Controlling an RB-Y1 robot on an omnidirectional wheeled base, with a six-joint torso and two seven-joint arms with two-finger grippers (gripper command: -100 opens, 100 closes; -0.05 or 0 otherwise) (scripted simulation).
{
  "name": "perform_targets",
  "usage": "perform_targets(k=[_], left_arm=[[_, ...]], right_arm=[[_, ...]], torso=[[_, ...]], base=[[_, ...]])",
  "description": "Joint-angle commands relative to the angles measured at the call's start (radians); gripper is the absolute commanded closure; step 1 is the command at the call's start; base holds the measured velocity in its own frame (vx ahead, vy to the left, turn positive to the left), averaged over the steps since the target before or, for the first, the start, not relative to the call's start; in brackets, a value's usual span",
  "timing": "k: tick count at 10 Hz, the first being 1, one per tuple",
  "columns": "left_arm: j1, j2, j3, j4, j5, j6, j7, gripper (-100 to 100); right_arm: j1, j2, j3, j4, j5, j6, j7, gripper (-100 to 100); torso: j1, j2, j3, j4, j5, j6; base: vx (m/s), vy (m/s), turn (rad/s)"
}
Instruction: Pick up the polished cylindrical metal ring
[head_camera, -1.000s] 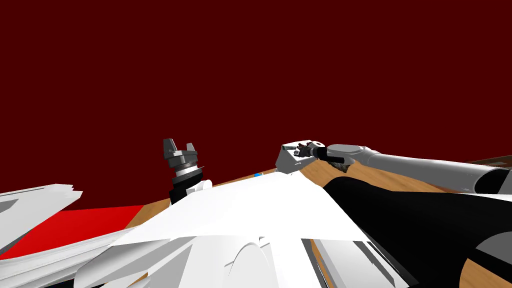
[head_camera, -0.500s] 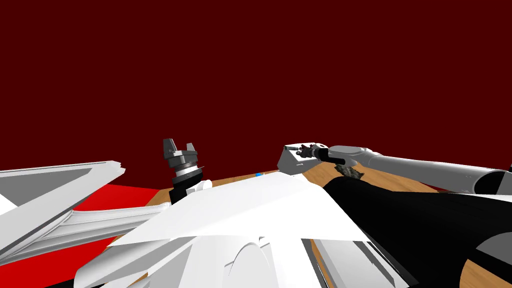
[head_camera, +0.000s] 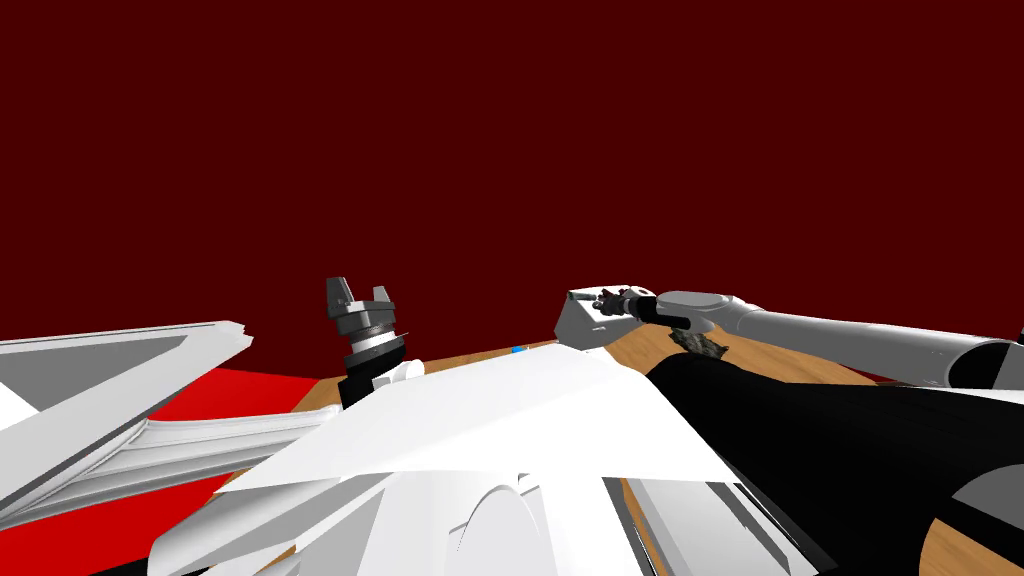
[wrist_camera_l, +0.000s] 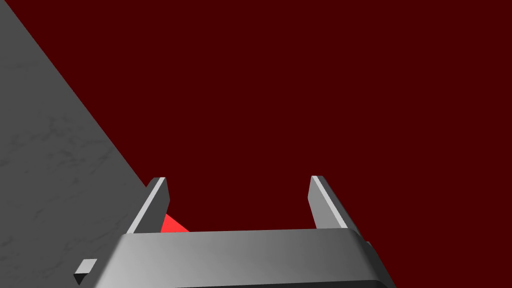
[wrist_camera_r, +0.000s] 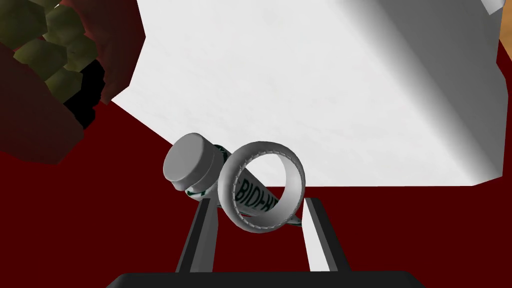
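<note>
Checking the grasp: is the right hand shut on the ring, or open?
Shut. The right hand has its fingers pressing both sides of the ring.

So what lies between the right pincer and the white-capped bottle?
In the right wrist view, the grey ring stands on edge in the right pincer, between its fingers; the white-capped bottle lies right behind it, its label showing through the hole.

Head camera looks roughly level; right wrist camera sits close behind ring (wrist_camera_r: 257, 223).
</note>
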Motion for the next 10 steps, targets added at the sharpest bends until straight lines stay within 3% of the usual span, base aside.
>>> perform_targets(k=[1,8,9,10], left_arm=[[0.000,0.000,0.000,0.000,0.000,0.000,0.000,0],[0.000,0.000,0.000,0.000,0.000,0.000,0.000,0],[0.000,0.000,0.000,0.000,0.000,0.000,0.000,0],[0.000,0.000,0.000,0.000,0.000,0.000,0.000,0]], right_arm=[[-0.002,-0.001,-0.007,-0.007,0.003,-0.015,0.009,100],[0.034,-0.027,-0.091,-0.098,0.036,-0.079,0.056,100],[0.028,-0.023,-0.083,-0.087,0.033,-0.078,0.053,100],[0.028,-0.024,-0.083,-0.088,0.033,-0.078,0.055,0]], torso=[[0.000,0.000,0.000,0.000,0.000,0.000],[0.001,-0.006,-0.003,-0.001,0.001,0.002],[0.002,-0.006,-0.003,-0.001,0.000,0.000],[0.001,-0.004,-0.002,-0.001,0.000,-0.001]], base=[[0.055,-0.002,-0.323],[0.110,0.012,-0.288],[0.040,0.019,-0.053],[0.006,0.004,0.009]])
